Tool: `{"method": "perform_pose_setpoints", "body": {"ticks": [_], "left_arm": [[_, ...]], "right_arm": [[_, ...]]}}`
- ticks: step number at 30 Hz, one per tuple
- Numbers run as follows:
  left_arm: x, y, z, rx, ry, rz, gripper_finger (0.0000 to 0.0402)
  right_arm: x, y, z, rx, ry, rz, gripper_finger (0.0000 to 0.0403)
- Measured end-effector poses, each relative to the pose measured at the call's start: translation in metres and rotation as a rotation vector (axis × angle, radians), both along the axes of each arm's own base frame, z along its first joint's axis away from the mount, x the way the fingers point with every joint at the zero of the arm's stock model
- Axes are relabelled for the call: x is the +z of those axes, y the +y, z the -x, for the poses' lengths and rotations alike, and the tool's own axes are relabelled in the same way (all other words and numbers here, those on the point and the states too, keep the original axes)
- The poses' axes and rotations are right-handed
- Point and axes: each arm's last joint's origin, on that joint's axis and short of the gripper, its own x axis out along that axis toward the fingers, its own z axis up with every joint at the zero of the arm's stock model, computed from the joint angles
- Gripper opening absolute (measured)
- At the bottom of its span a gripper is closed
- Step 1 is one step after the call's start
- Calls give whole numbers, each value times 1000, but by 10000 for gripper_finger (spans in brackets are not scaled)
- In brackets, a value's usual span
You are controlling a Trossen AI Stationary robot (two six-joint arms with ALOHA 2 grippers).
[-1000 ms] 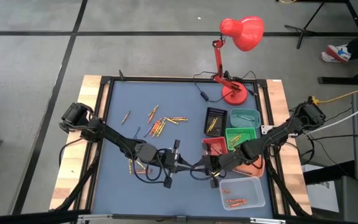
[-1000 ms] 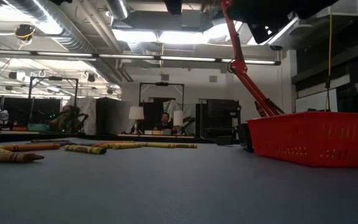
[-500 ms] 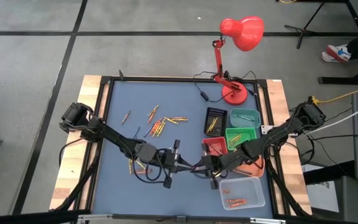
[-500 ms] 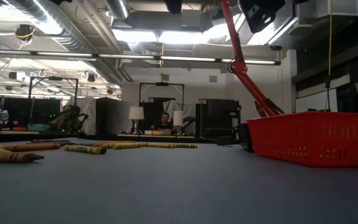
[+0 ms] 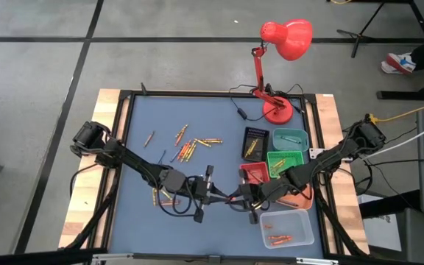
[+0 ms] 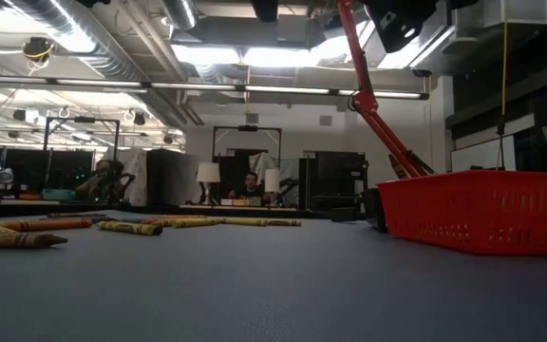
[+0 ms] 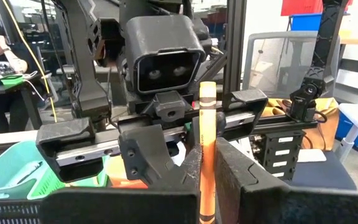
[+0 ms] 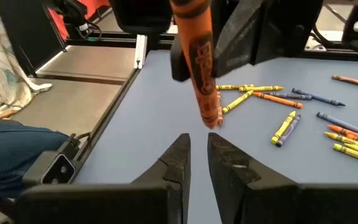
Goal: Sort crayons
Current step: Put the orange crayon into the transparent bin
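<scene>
Orange crayon (image 7: 207, 155) pinched upright in left gripper (image 7: 207, 186), jaws clamped around its middle, held above mat just beside red tray (image 5: 255, 173). Right gripper (image 8: 195, 157) faces it, jaws slightly parted, holding nothing, tips just short of crayon. Handover looks underway: centre free end between right fingers, close firmly, only then release left.

The high view looks straight down from well above, taking in the whole blue table (image 5: 146, 118) in the middle of the frame. The low view sits at tabletop height, close to the surface, facing level across it into the room; both views share the red tray (image 6: 478, 209) (image 5: 255, 172) and the scattered crayons (image 6: 131, 227) (image 5: 190, 146). Each wrist view looks forward from its arm, close up, facing the other arm; both share one orange crayon (image 7: 207, 149) (image 8: 199, 56).
</scene>
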Motion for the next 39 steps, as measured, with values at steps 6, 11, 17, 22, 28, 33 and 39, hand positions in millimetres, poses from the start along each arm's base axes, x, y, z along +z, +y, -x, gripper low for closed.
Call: {"method": "perform_pose_setpoints", "body": {"ticks": [6, 11, 17, 22, 28, 33, 39], "left_arm": [[0, 0, 0, 0, -1, 0, 8], [0, 0, 0, 0, -2, 1, 8], [0, 0, 0, 0, -3, 2, 8], [1, 0, 0, 0, -6, 3, 8], [0, 0, 0, -1, -4, 3, 8], [0, 0, 0, -1, -5, 3, 8], [1, 0, 0, -1, -8, 3, 8]], "right_arm": [[0, 0, 0, -7, -4, 1, 56], [1, 0, 0, -8, -7, -1, 56], [2, 0, -1, -8, -20, -7, 56], [4, 0, -2, -1, -48, 2, 56], [9, 1, -3, -2, -90, -16, 56], [10, 1, -3, -1, -105, -24, 56], [12, 1, -3, -1, -126, -34, 56]]}}
